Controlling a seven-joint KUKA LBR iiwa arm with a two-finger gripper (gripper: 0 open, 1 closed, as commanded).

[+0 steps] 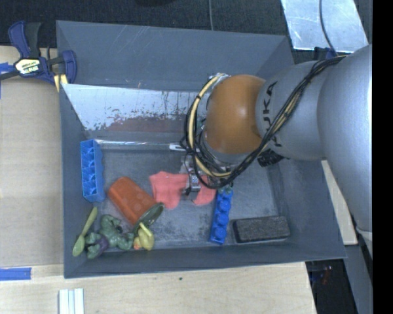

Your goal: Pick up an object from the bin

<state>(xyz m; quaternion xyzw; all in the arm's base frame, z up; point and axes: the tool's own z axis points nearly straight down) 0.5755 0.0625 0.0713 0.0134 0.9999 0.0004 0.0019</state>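
Note:
My gripper (193, 180) is low in the middle of the bin, mostly hidden under the arm's orange cover. It sits right on a pink, floppy, irregular piece (165, 188), whose right part shows on the gripper's other side. Just right of and below the gripper, a long blue studded brick (220, 218) lies lengthwise, pointing toward the front wall. An orange-red block (131, 198) lies to the left of the pink piece.
A dark grey rectangular pad (261, 228) lies at the front right. A second blue studded brick (90, 170) leans on the left wall. A small heap of green, yellow and purple toy vegetables (114, 234) fills the front left corner. The arm covers the bin's right back.

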